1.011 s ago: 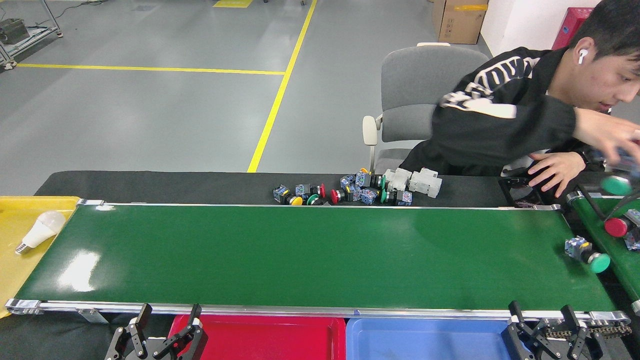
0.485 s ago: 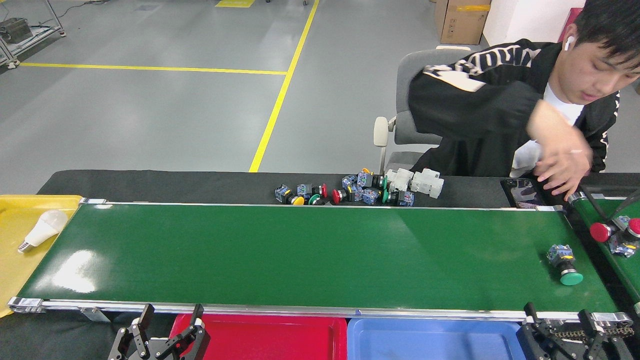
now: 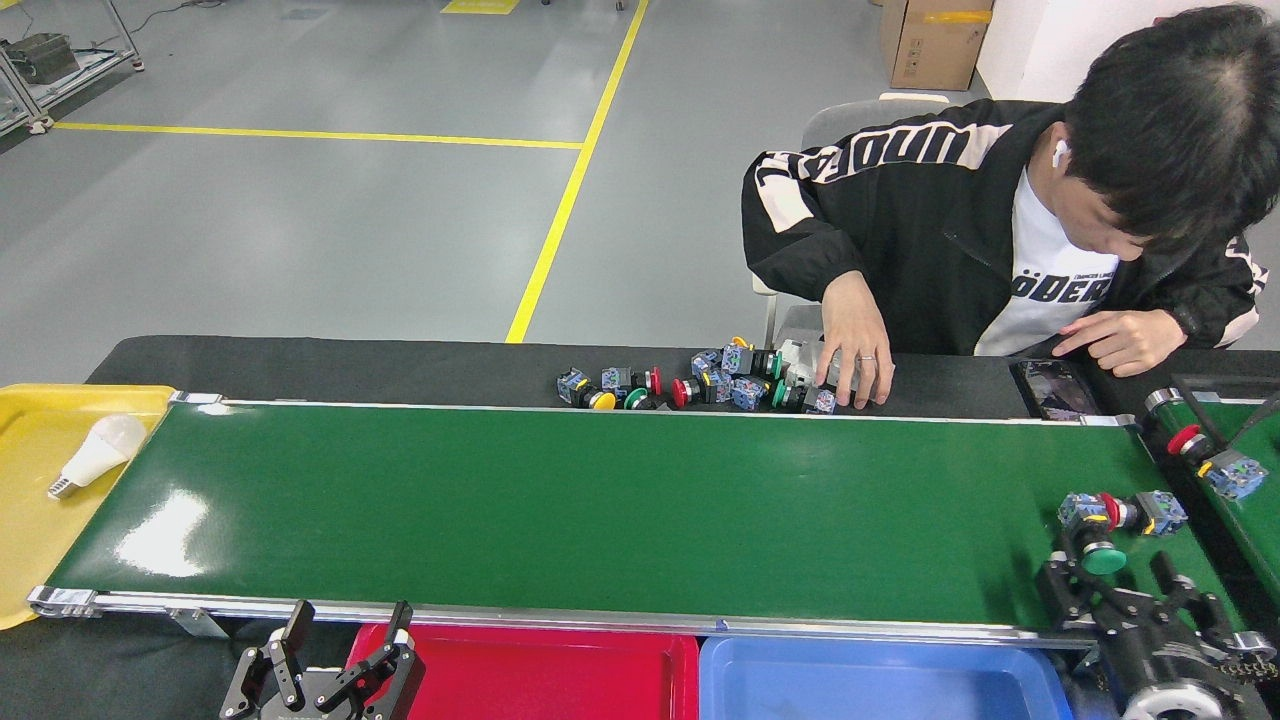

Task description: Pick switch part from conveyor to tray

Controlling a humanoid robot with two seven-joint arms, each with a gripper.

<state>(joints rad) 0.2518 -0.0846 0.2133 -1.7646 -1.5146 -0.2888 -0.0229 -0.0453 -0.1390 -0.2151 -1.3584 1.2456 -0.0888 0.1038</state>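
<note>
Indoors, grey floor (image 3: 300, 230), glossy green conveyor (image 3: 560, 500), left gripper (image 3: 345, 640) spread, right gripper (image 3: 1110, 590) spread.

The right tool (image 3: 1112, 582) hangs spread just below the green-capped switch part (image 3: 1092, 540) on the conveyor (image 3: 600, 500).

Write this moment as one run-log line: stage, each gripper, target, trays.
stage: approach | right gripper: open beside green-capped switch part on conveyor | left gripper: open, idle | red tray, blue tray: nothing visible inside
</note>
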